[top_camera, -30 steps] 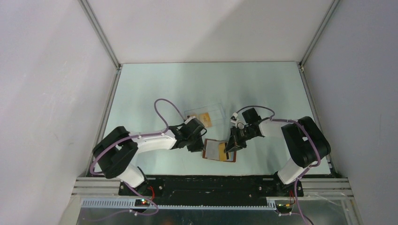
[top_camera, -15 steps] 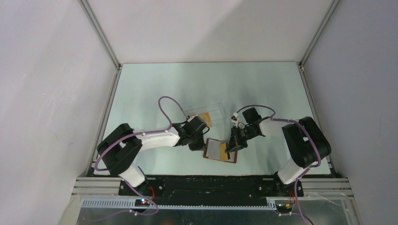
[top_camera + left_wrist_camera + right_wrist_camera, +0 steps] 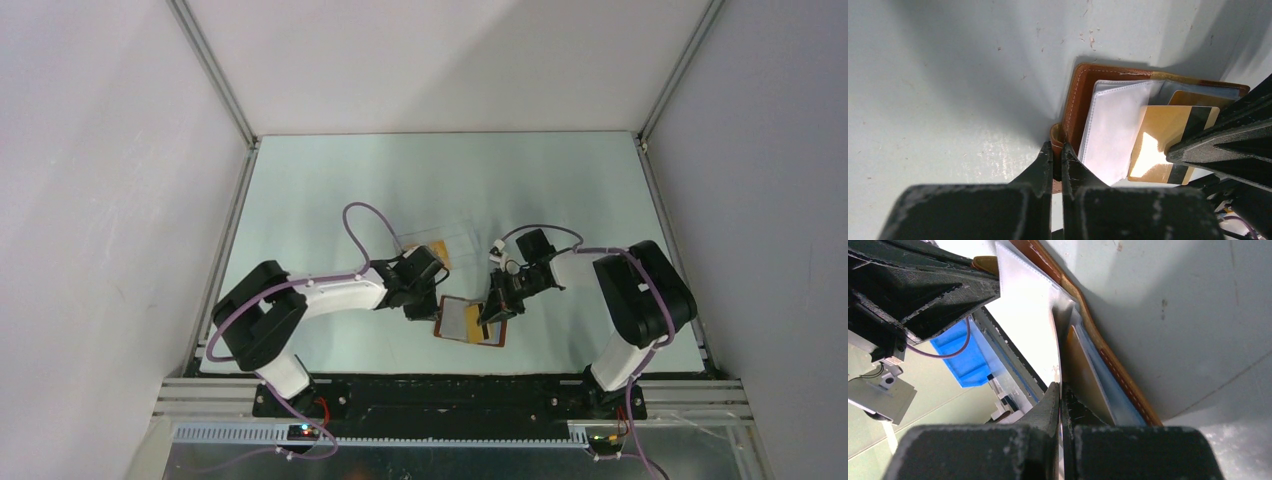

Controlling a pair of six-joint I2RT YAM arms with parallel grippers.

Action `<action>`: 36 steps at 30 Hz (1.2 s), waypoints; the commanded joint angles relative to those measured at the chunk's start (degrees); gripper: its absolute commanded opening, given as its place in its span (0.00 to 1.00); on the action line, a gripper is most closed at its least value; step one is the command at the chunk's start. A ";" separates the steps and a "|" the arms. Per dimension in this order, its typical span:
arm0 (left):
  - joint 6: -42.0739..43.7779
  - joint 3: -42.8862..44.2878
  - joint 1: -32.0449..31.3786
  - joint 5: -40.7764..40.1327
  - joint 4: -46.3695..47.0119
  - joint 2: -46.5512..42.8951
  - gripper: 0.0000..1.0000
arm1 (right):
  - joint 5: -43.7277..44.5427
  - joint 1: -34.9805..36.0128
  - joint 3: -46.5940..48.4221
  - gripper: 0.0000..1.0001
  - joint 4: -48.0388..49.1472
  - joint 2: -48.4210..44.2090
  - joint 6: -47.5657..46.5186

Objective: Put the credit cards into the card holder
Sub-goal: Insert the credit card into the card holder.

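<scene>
The brown leather card holder [image 3: 468, 322] lies open near the front of the table, its clear inner sleeves showing. My left gripper [image 3: 1057, 150] is shut on the small snap tab [image 3: 1058, 135] at the card holder's [image 3: 1075, 107] left edge. A gold credit card [image 3: 1158, 145] with a dark stripe lies over the sleeves, and my right gripper [image 3: 490, 318] is shut on its striped end. Another gold card [image 3: 1193, 98] sits tucked in a pocket behind it. In the right wrist view the right gripper [image 3: 1060, 392] pinches the card edge-on beside the leather rim [image 3: 1108, 365].
A clear plastic box [image 3: 450, 236] with an orange card [image 3: 437, 254] in it lies just behind the left gripper [image 3: 432, 312]. Grey walls and metal rails close in the table on three sides.
The left gripper has shut on the card holder's snap tab, and the left arm has shifted slightly right. The right gripper and the card have stayed in place.
</scene>
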 commanded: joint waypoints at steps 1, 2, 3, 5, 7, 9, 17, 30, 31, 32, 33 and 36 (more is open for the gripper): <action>1.79 0.98 -0.59 0.78 -0.05 1.93 0.00 | -0.88 0.54 1.10 0.00 4.64 1.99 -0.15; 1.83 1.09 -0.54 0.80 -0.12 2.02 0.00 | -1.14 0.48 1.15 0.00 4.96 2.03 -0.07; 1.84 1.15 -0.53 0.95 -0.14 2.18 0.00 | -1.66 0.49 1.11 0.00 5.58 2.01 0.11; 1.84 1.19 -0.55 1.02 -0.21 2.34 0.00 | -2.64 0.59 1.15 0.00 6.83 1.77 0.33; 1.92 1.35 -0.65 1.19 -0.23 2.53 0.00 | -3.98 0.52 1.13 0.00 8.32 1.71 0.74; 2.05 1.50 -0.66 1.30 -0.24 2.74 0.00 | -4.98 0.51 1.17 0.00 9.70 1.70 1.31; 2.03 1.64 -0.61 1.56 -0.45 3.15 0.00 | -0.82 0.44 1.10 0.00 8.97 0.79 1.79; 0.96 2.01 -0.61 2.59 -0.82 4.13 0.00 | 6.14 -0.80 -4.25 0.00 19.26 -2.37 9.98; 0.96 2.00 -0.61 2.72 -0.85 4.16 0.00 | 6.61 -0.78 -4.79 0.00 19.75 -2.78 10.32; 0.96 2.02 -0.61 2.74 -0.81 4.19 0.00 | 6.87 -0.71 -4.96 0.00 20.53 -3.00 10.70; 0.96 2.01 -0.66 2.80 -0.84 4.23 0.00 | 7.35 -0.74 -5.14 0.00 20.72 -3.25 10.77; 0.80 2.09 -0.62 3.01 -0.82 4.28 0.00 | 8.24 -0.56 -5.53 0.00 21.40 -3.40 10.90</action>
